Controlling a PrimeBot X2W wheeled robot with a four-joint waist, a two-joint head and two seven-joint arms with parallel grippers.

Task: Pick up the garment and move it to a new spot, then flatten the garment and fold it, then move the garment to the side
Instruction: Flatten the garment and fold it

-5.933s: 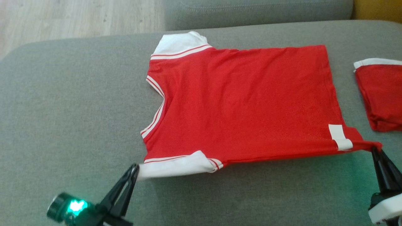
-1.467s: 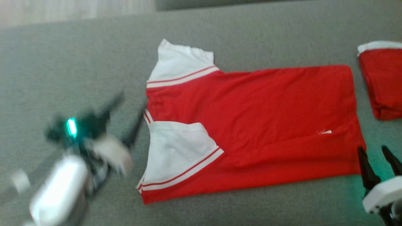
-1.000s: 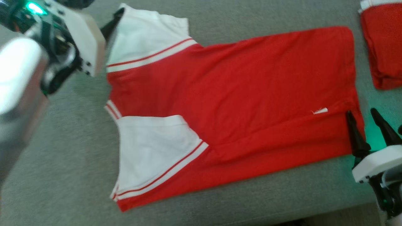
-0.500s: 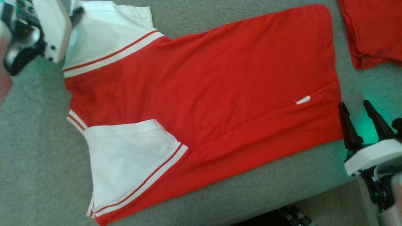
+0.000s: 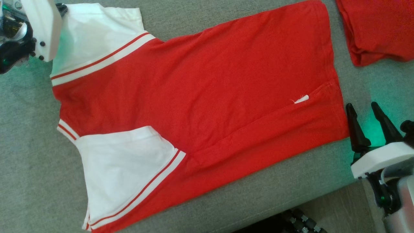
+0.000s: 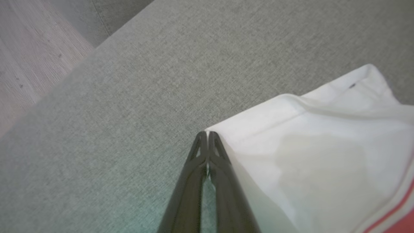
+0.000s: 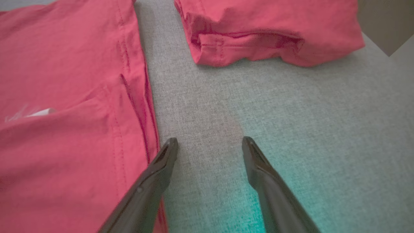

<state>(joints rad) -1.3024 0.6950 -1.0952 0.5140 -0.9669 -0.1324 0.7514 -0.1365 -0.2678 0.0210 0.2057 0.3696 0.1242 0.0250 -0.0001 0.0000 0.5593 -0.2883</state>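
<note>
1. About six seconds ago both grippers held the red garment (image 5: 200, 97) by its near edge, pulled taut. That edge is now folded over onto the body, and the near white sleeve (image 5: 123, 168) lies flat on the red cloth.
2. The head view has swung down and to the right over the last moments, so the shirt sits differently in it. That is the camera moving, not the shirt.
3. The right gripper (image 5: 362, 106) has let go since then. Its fingers stand wide apart and empty over the grey sofa cushion (image 5: 29, 161).
4. The left gripper (image 6: 207, 134) has moved to the far side, and its fingers are pressed together on the corner of the far white sleeve (image 5: 93, 35).
5. The garment lies spread across the cushion, with its collar towards the robot's left and its hem towards the right.
6. The hem's near corner lies just beside the right gripper. In the right wrist view one finger (image 7: 155, 174) touches or overlaps the hem edge.
7. A second folded red garment (image 5: 375, 29) lies apart, beyond the hem.
</note>
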